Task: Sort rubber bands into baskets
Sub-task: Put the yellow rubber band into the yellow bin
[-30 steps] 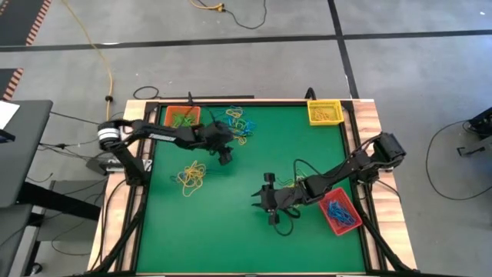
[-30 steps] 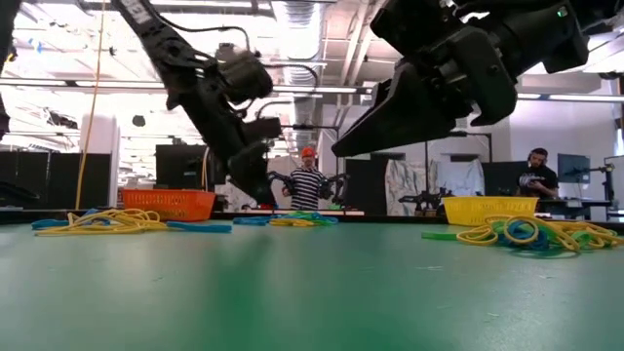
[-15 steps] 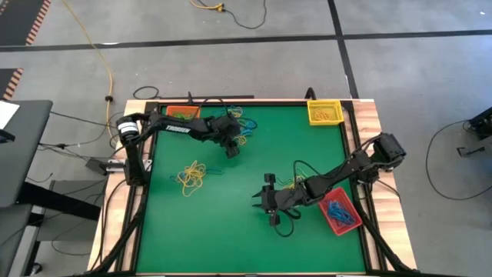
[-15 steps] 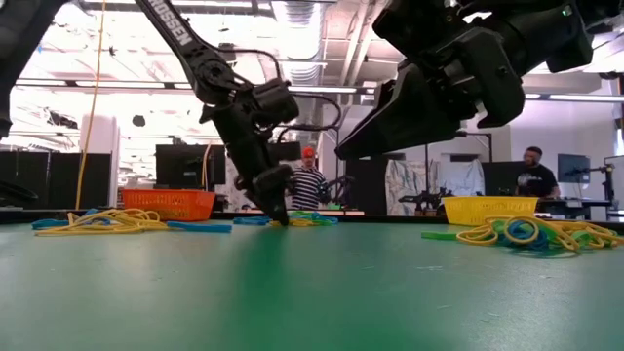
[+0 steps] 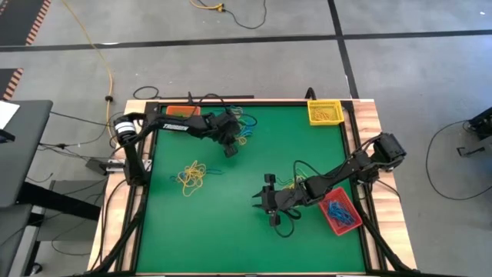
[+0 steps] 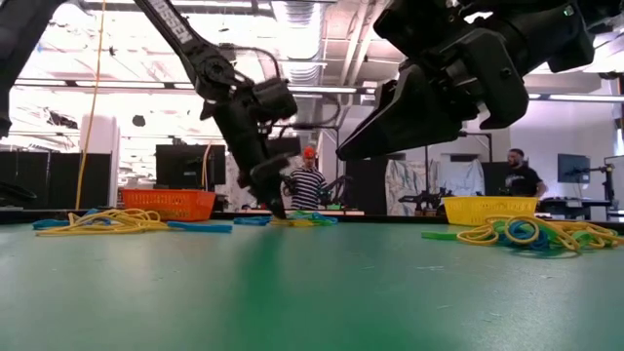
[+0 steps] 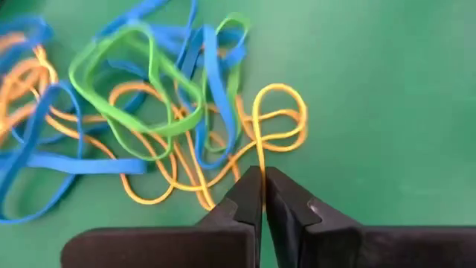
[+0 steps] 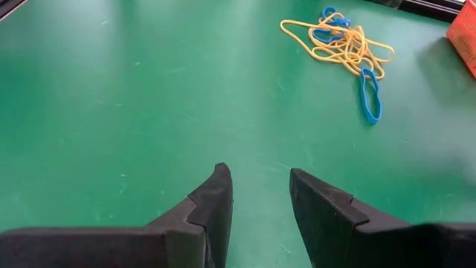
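Left tool (image 7: 262, 179) was pinched shut on a yellow band (image 7: 277, 126) at the edge of the mixed rubber bands (image 7: 141, 112), probably to peel it off alone, orange basket (image 5: 178, 111) to its left, while the right tool (image 8: 260, 197) hung half-open over bare desk (image 8: 111, 112).

A green table (image 5: 231, 231) with pale wooden edges stands on a grey floor (image 5: 415, 69) crossed by dark lines. A yellow cable (image 5: 98, 58) trails over the floor beyond the table's far left corner, and a dark desk (image 5: 19, 154) stands left of the table. Behind the table, ceiling lights (image 6: 302, 15) glow over dark cabinets (image 6: 39, 180), and two people (image 6: 308, 185) stand there.
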